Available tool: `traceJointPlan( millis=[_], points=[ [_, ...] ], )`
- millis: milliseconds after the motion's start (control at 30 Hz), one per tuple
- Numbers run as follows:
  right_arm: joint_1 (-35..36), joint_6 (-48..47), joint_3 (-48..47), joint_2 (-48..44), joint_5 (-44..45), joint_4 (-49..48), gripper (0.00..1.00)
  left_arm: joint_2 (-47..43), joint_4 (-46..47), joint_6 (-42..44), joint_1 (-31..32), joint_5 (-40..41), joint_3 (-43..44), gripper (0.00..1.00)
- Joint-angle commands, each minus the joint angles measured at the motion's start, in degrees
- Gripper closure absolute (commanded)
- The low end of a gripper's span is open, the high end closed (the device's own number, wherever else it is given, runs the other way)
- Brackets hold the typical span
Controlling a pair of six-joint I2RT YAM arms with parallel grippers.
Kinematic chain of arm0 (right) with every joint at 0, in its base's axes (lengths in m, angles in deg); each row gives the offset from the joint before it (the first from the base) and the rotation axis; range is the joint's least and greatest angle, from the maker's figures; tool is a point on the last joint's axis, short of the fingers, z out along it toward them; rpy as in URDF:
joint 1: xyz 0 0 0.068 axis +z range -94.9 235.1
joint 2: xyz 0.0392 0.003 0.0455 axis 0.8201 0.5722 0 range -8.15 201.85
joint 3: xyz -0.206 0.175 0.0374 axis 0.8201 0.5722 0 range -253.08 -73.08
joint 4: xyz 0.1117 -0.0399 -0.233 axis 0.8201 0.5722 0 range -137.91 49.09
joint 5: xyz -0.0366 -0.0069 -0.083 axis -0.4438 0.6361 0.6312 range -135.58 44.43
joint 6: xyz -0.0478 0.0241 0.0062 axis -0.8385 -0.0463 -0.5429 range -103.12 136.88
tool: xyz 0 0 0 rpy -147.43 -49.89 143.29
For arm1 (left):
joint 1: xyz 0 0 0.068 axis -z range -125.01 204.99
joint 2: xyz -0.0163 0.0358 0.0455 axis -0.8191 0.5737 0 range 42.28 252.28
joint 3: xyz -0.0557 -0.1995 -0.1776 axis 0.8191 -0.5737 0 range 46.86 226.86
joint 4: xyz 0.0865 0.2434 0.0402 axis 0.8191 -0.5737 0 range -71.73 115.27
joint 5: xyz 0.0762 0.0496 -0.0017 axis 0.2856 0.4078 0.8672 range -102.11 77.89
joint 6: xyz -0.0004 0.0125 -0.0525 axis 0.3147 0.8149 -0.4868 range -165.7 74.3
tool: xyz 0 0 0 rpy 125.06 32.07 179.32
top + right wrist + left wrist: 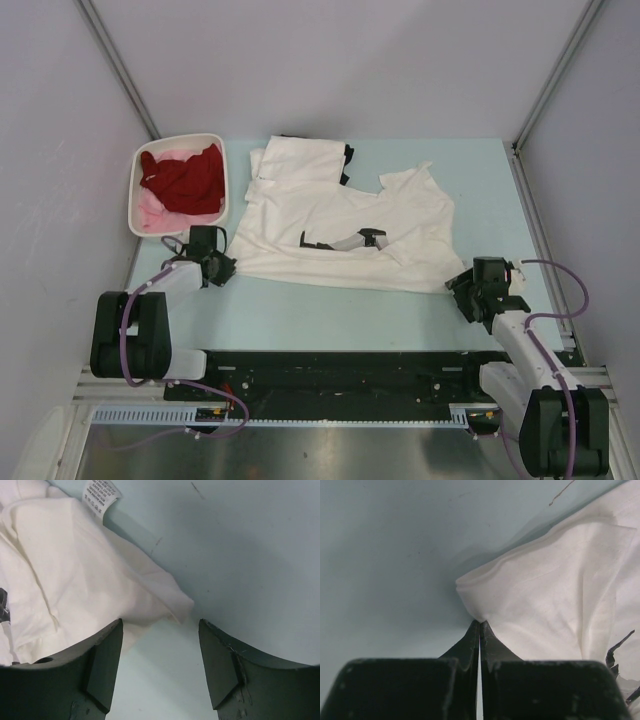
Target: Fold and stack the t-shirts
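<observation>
A cream shirt (pixel 345 225) lies spread across the surface. The left gripper (pixel 480 625) has its fingers pinched shut on the near-left corner. The right gripper (pixel 160 630) stands half open around the near-right corner; closing too shallow could lose it.

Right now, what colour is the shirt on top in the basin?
Dark red shirt, clearest in the top view.

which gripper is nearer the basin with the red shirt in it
Left. The left gripper sits just below the white basin, at the spread cream shirt's left corner. The right gripper is across the table at that shirt's right corner.
</observation>
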Motion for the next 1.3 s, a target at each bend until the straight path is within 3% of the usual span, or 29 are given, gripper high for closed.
traceJointPlan(
  millis=[0,267,533,767,933,1033,1067,1100,1267],
  points=[
    [-0.5,1.0,0.3,-0.3,-3.0,-4.0,0.33,1.0,0.5,1.4,-0.6,1.6,0.6,1.00],
    [-0.6,3.4,-0.1,-0.6,-6.4,-4.4,0.37,1.5,0.8,1.5,-0.6,1.6,1.1,1.00],
    [-1.1,1.6,-0.1,2.9,-2.9,-7.7,0.44,1.6,0.5,1.8,-0.6,1.8,1.1,1.00],
    [-5.3,-0.9,-0.2,6.1,-0.8,-9.6,0.56,1.0,0.0,1.9,-0.6,2.4,0.9,1.00],
    [-10.3,-4.9,-0.9,3.4,-0.3,-7.3,0.58,0.1,-0.1,2.0,-0.6,3.1,0.3,1.00],
    [-11.6,-6.4,-1.6,0.5,0.2,-5.7,0.79,-0.6,-0.2,1.8,-0.6,3.1,-0.1,1.00],
    [-11.8,-7.6,-1.9,-0.8,0.2,-5.2,0.94,-1.2,-0.3,1.8,-0.6,3.1,-0.2,1.00],
    [-12.1,-8.2,-2.4,-1.3,0.3,-4.0,1.00,-1.9,-0.5,1.6,-0.6,3.0,-0.8,1.00],
    [-12.4,-11.9,-6.2,-4.8,1.5,1.5,1.00,-7.9,-2.4,1.1,-0.3,2.5,-2.6,1.00]
  ],
)
